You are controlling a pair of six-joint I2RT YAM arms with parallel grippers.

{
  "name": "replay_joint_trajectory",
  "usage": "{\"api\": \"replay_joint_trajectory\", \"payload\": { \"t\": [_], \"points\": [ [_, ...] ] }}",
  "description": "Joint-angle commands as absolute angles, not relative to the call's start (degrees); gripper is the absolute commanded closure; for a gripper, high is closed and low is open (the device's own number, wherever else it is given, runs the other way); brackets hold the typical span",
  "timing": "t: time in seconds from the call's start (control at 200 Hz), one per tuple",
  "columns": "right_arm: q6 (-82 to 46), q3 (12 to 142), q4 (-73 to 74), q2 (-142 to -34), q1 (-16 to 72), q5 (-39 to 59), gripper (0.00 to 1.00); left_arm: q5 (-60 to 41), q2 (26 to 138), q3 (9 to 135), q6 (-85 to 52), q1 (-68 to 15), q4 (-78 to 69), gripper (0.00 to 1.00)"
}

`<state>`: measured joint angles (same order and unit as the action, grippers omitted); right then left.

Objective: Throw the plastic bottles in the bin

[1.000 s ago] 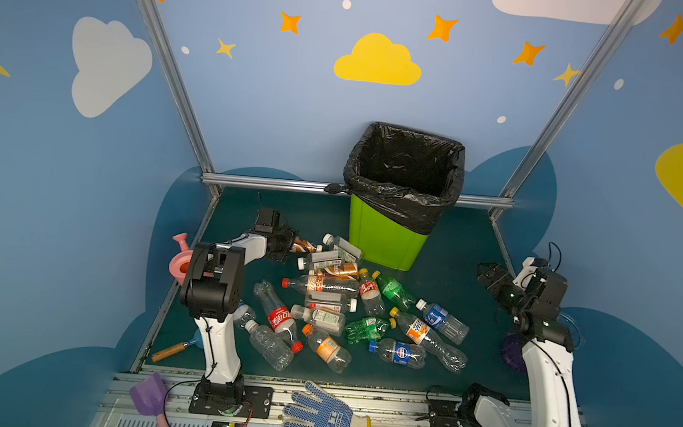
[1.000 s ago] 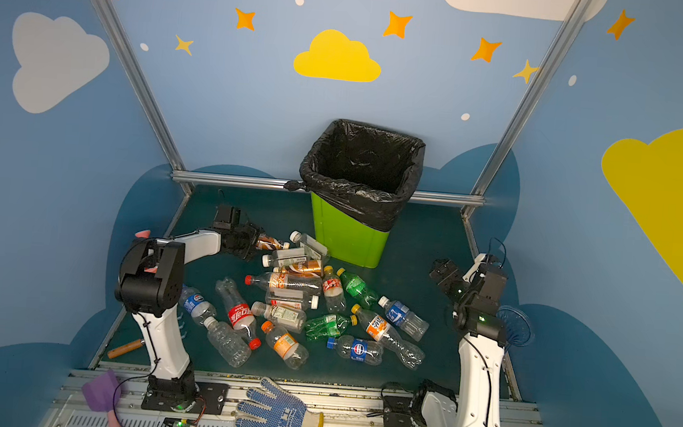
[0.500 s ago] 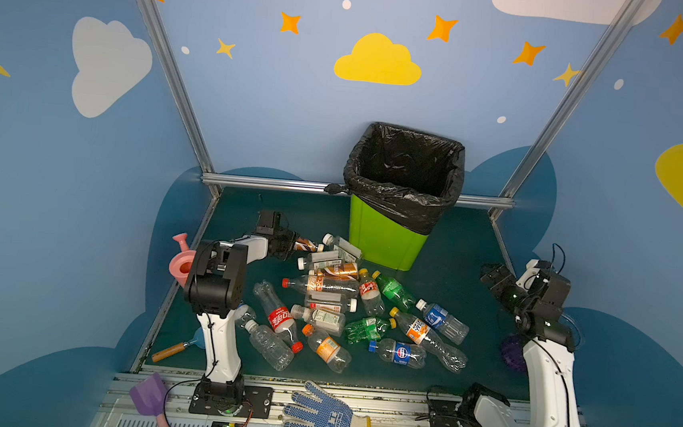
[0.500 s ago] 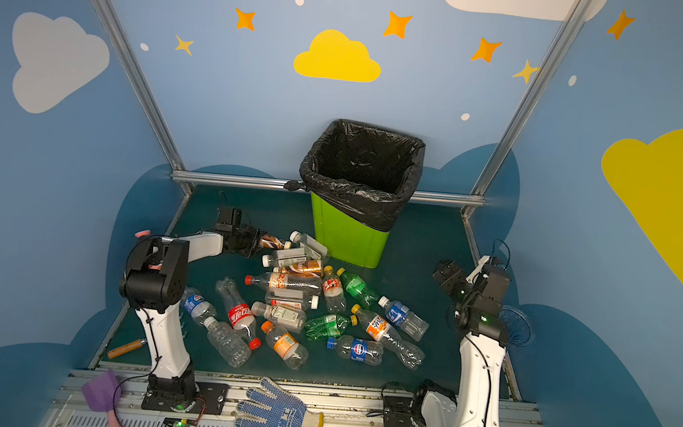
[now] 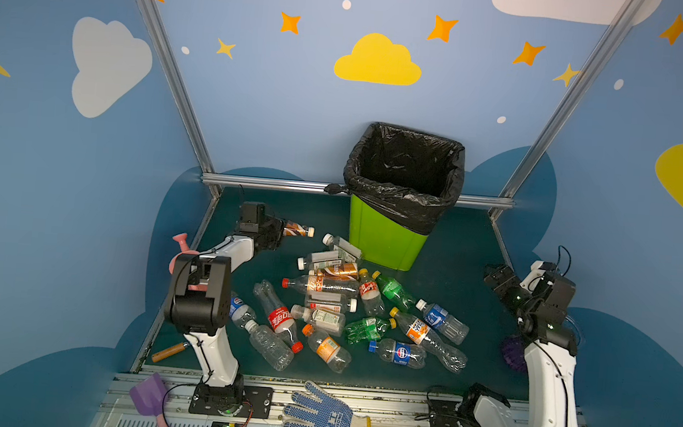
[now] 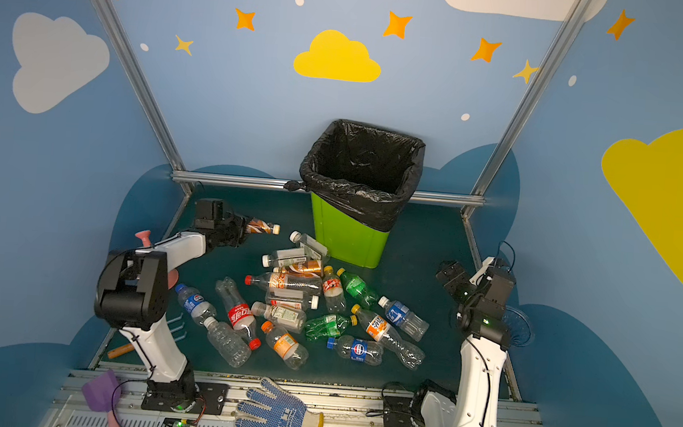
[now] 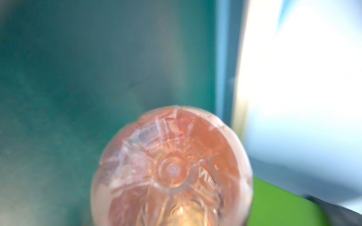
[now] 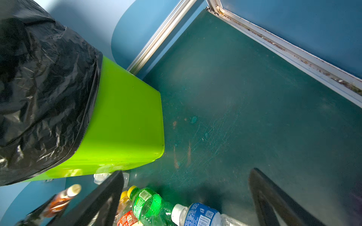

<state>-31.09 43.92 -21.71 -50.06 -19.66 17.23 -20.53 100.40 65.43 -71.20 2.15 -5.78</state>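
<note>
Brown-labelled bottle [image 5: 297, 230] sits clamped in the left gripper [image 5: 281, 232], at nine o'clock from the bin [image 5: 383, 243]; the right gripper [image 5: 492, 273] gapes wide, empty.

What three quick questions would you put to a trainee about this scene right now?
1. True or false: the left gripper has its jaws shut on the brown-labelled bottle.
2. The right gripper has its jaws: A) shut on a green bottle; B) open and empty; C) shut on a glove.
3. Fill in: the green bin is lined with a ___ bag.
Key: 1 true; 2 B; 3 black.
</note>
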Motion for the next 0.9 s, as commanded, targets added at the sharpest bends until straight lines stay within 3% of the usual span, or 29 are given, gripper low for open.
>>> {"api": "replay_joint_trajectory", "payload": {
  "t": [0.0, 0.43, 0.626, 0.896],
  "points": [
    [-30.7, 44.2, -22.7, -49.0, -20.4, 18.4, 0.02, -20.5, 93.7, 66.0, -68.8, 4.1, -5.6, 0.59],
    [-32.9, 44.3, -20.6, -49.1, -21.5, 21.9, 0.02, -15.5, 66.7, 76.1, -58.2, 14.4, 3.6, 0.54],
    [-32.2, 44.1, -20.5, -49.1, -21.5, 21.9, 0.02, -17.1, 65.7, 82.5, -58.1, 13.2, 1.3, 0.55],
    [-32.2, 44.5, -20.2, -48.3, -22.1, 21.9, 0.02, -8.8, 65.7, 89.7, -50.5, 7.4, 1.3, 0.54]
  ]
}}
